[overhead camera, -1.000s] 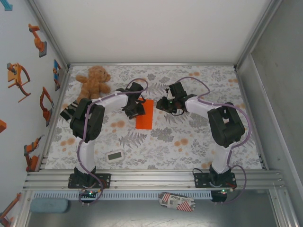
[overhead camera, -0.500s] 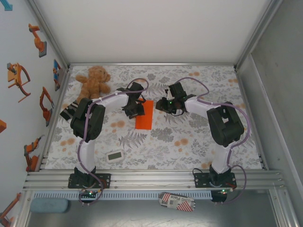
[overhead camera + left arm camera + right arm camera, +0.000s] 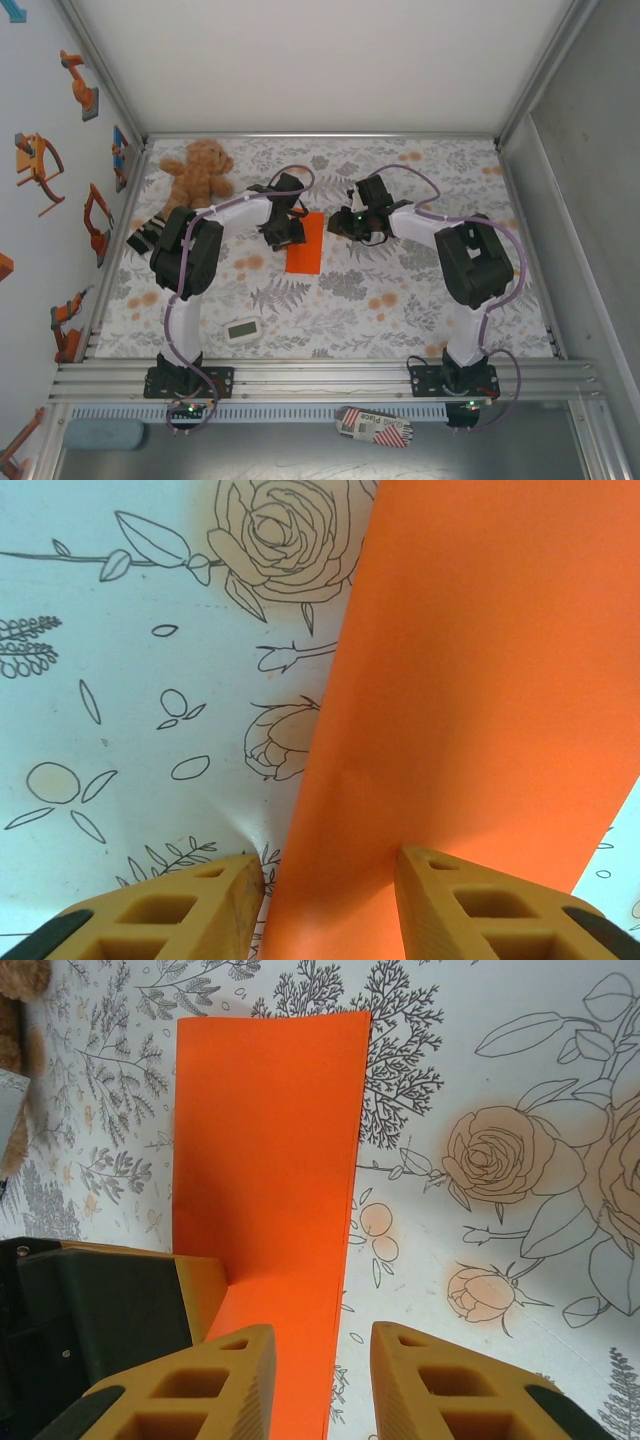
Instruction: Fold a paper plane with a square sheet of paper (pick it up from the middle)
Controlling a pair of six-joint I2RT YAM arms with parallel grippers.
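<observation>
The square sheet of paper (image 3: 305, 245) lies on the flowered tablecloth as a narrow bright orange rectangle. My left gripper (image 3: 284, 233) stands at its left long edge. In the left wrist view the paper (image 3: 470, 680) runs up between the jaws of the left gripper (image 3: 330, 865). One finger presses the puckered cloth, the other rests on the orange sheet, and a wide gap stays between them. My right gripper (image 3: 345, 222) is at the right long edge. In the right wrist view the right gripper (image 3: 322, 1335) is open astride the edge of the paper (image 3: 265, 1160).
A brown teddy bear (image 3: 198, 170) sits at the back left. A small white timer (image 3: 243, 329) lies near the front, left of centre. A black and white object (image 3: 148, 232) rests by the left wall. Metal rails border the table.
My right arm has edged slightly left toward the paper. The left gripper and the orange sheet stay where they were.
</observation>
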